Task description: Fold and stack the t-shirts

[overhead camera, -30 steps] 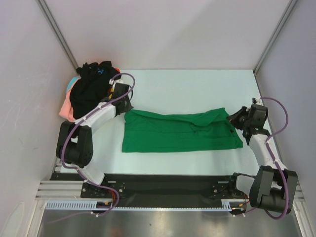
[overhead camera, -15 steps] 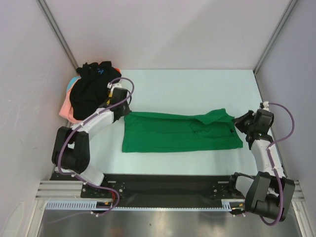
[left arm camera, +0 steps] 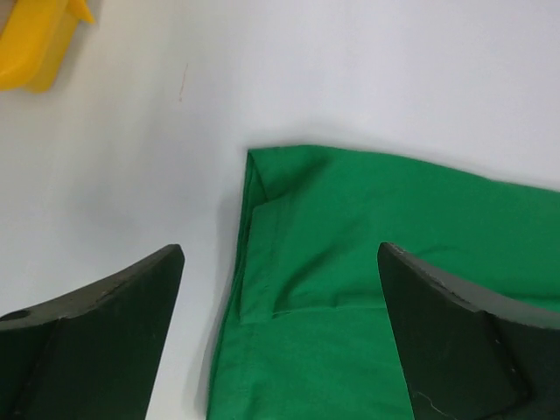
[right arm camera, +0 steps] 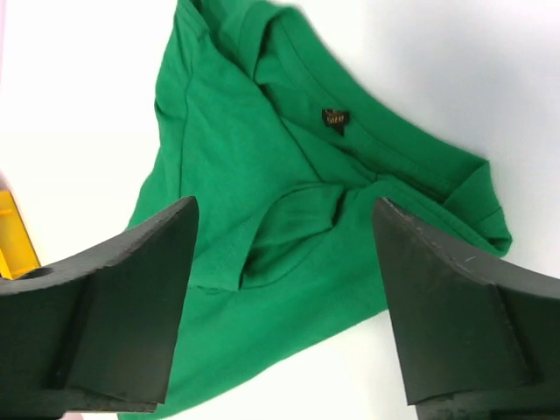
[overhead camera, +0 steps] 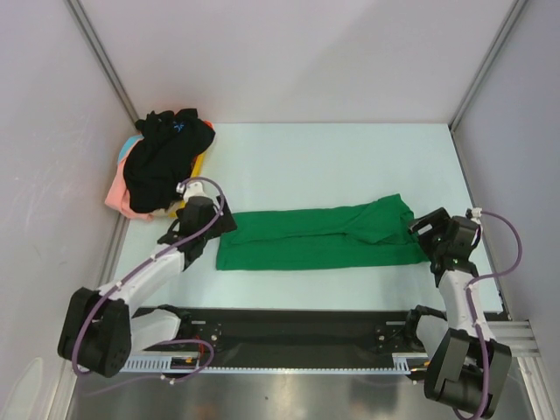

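The green t-shirt [overhead camera: 319, 238] is shown spread lengthwise on the table [overhead camera: 332, 166]; the left gripper [left arm camera: 280, 252] and right gripper [right arm camera: 284, 206] are held wide, empty, over its two ends. The other t-shirts [overhead camera: 162, 162] are piled far-left.

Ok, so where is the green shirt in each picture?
Top external: the green t-shirt lies across the middle of the table, folded into a long strip.
Left wrist: its corner fills the lower right.
Right wrist: it fills the middle, with the neck label near the top.
Shared landmark: the yellow bin's rim is beside the pile in the top view, in the left wrist's top-left corner, and at the right wrist's left edge.
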Tool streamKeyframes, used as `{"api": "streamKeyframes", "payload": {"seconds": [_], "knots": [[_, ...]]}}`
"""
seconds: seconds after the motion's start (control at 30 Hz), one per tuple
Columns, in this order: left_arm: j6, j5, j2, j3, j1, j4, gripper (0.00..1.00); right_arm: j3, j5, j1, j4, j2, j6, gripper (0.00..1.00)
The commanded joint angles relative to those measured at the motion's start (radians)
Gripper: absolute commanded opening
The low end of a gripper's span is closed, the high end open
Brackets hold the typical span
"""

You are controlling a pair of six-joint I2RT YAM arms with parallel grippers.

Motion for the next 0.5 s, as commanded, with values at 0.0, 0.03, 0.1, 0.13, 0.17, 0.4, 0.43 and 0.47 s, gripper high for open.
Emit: {"api": "streamKeyframes", "payload": {"seconds": [0.0, 0.03, 0.1, 0.13, 0.17, 0.4, 0.43, 0.47], "knots": [[-0.027, 0.014, -0.042, -0.006, -0.016, 0.099, 0.99, 0.018, 0.056, 0.014, 0.021, -0.047, 0.031, 0.86], [-0.023, 0.013, -0.028, 0.011, -0.017, 0.09, 0.98, 0.028, 0.075, 0.026, 0.015, -0.058, 0.031, 0.87], [-0.023, 0.021, 0.033, 0.031, -0.02, 0.073, 0.98, 0.042, 0.094, 0.072, 0.001, -0.046, 0.018, 0.88], [-0.026, 0.022, 0.059, 0.052, -0.022, 0.067, 0.97, 0.059, 0.115, 0.088, -0.006, -0.012, 0.014, 0.88], [-0.027, 0.019, 0.085, 0.062, -0.023, 0.061, 0.97, 0.064, 0.125, 0.1, -0.009, 0.006, 0.009, 0.88], [-0.055, 0.014, 0.26, 0.089, -0.027, 0.032, 0.91, 0.094, 0.126, 0.119, -0.002, 0.219, -0.018, 0.87], [-0.058, 0.022, 0.269, 0.086, -0.027, 0.036, 0.9, 0.102, 0.128, 0.119, 0.0, 0.239, -0.034, 0.87], [-0.056, 0.034, 0.285, 0.083, -0.027, 0.044, 0.89, 0.111, 0.12, 0.12, 0.001, 0.265, -0.037, 0.87]]}}
